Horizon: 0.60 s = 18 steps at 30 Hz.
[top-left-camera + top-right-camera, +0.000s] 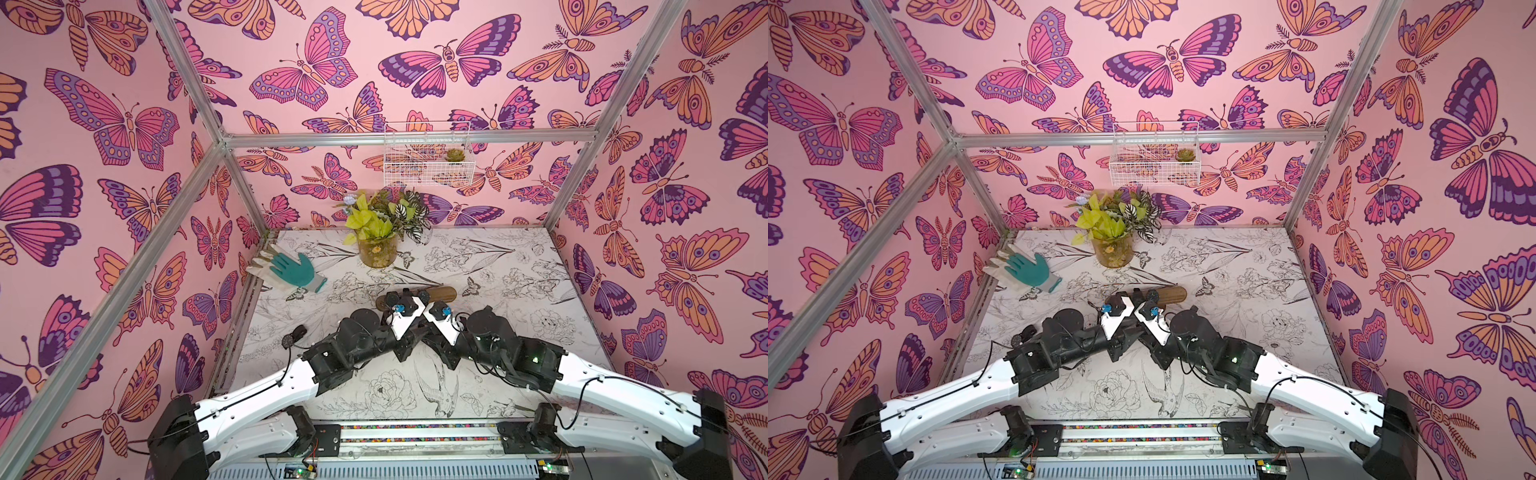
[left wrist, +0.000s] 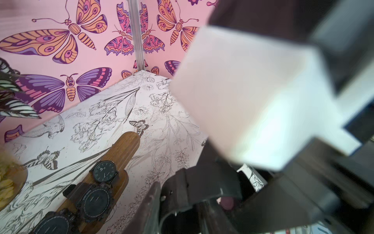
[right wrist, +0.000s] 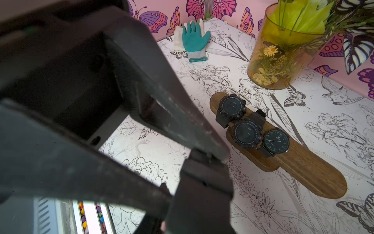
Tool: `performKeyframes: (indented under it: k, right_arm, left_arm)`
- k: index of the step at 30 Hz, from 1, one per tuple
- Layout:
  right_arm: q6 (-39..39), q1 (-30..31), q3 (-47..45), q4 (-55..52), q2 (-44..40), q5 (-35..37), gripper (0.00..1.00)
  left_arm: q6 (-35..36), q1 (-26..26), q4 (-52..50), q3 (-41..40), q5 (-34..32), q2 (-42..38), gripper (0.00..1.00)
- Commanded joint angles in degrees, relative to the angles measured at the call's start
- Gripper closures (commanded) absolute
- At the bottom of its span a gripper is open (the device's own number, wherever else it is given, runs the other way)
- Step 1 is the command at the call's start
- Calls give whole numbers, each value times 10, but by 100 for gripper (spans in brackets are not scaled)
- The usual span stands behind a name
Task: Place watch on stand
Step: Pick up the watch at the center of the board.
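Right wrist view: the stand (image 3: pixel 315 172) is shown running diagonally across the right half of the frame on the flower-printed table (image 3: pixel 151 145). Three black watches (image 3: pixel 245 132) are set side by side on its bar toward the upper left end, and the lower right end is bare. The same three are caught at the lower left of the left wrist view. In both top views they are largely hidden beneath the left gripper (image 1: pixel 394 296) and the right gripper (image 1: pixel 424 296), which are held close together above the bar. A fourth watch (image 1: pixel 293 337), visible only in the top views, is seen lying on the table left of centre, well apart from the stand and beside the left arm (image 1: pixel 266 386). A teal glove (image 3: pixel 194 38) and a vase of leaves (image 3: pixel 283 60) are placed along the upper edge. Both pairs of jaws are slightly apart; the right gripper's dark fingers (image 3: pixel 162 113) crowd the left of the frame, and the left wrist view is largely blocked by a blurred white arm part (image 2: pixel 253 101).
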Motion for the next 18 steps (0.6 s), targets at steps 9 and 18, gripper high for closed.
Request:
performKeyframes:
  k: [9,18]
  right_arm:
    - [20,-1,19,22,-9,22,67]
    - [30,-1,-30,66,-58,58,40]
  left_arm:
    - [-38,-8,10,6,-28,11,94]
    - [-196,-2,8,5,-100,3,100]
